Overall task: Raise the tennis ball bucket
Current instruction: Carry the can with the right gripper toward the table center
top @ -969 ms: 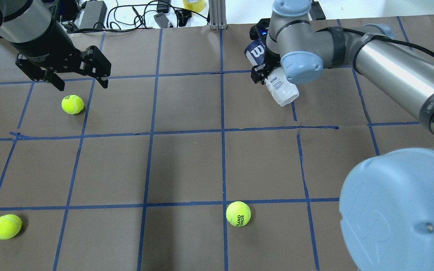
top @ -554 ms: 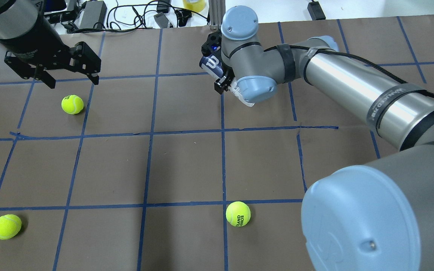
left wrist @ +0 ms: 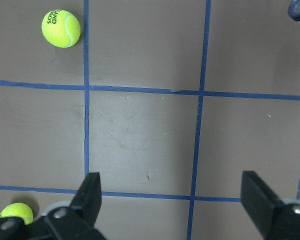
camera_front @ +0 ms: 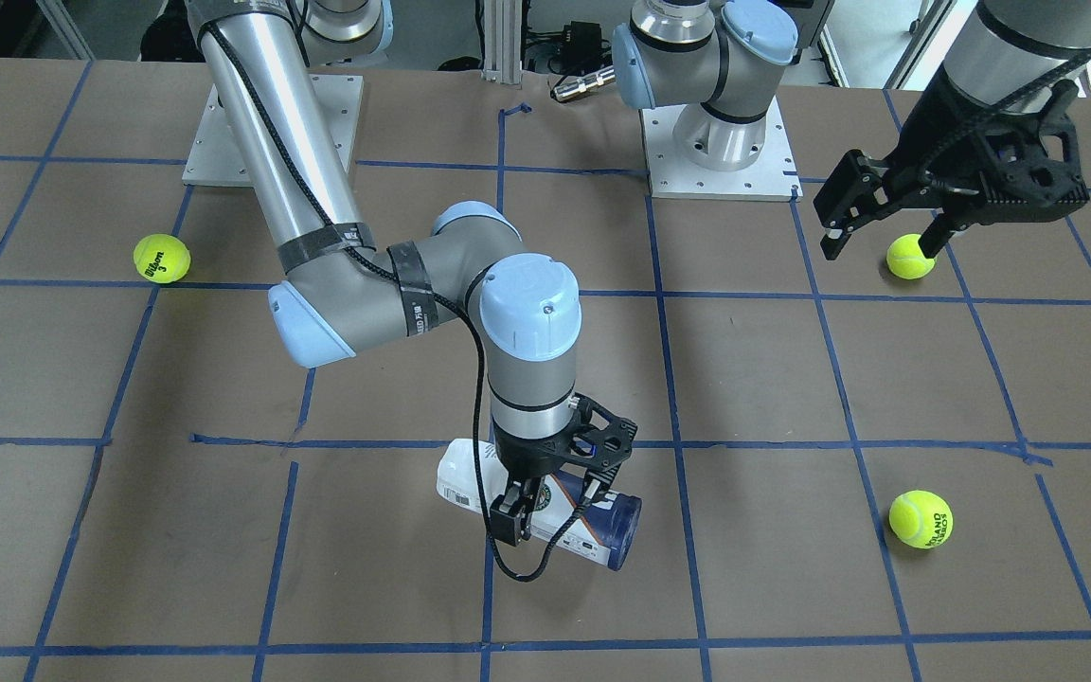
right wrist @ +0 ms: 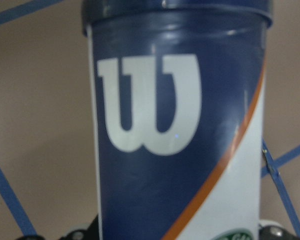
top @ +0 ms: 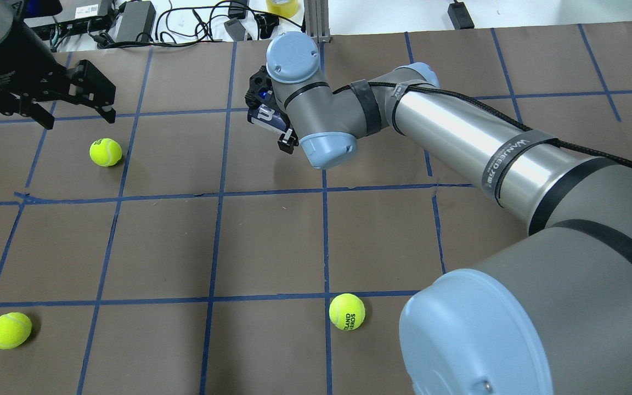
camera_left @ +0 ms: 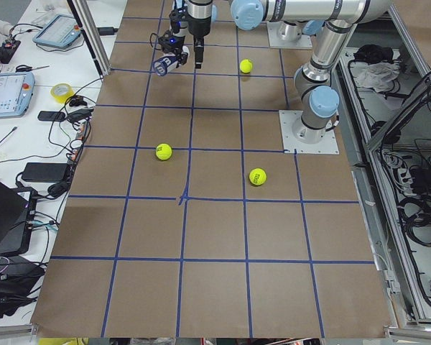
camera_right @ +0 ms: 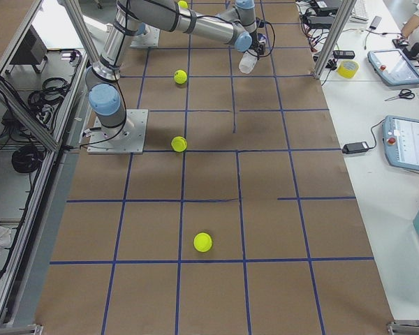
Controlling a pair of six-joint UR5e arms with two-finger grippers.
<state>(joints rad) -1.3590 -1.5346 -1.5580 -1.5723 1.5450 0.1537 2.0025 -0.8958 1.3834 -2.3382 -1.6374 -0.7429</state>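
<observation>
The tennis ball bucket is a tube with a white and dark-blue label, held lying tilted in my right gripper, which is shut around its middle. It appears to be off the table. In the overhead view only its blue end shows beside the right gripper. It fills the right wrist view. My left gripper is open and empty, hovering above and just behind a tennis ball. The left gripper also shows in the front view and in its own wrist view.
Four more tennis balls lie on the brown table, one at the front left, one at the front middle and two on the right. Cables and power bricks lie past the far edge. The right arm spans the table's right half.
My right arm has swung the bucket leftward across the far side of the table, still gripped. My left gripper has drawn back to the left, still open.
</observation>
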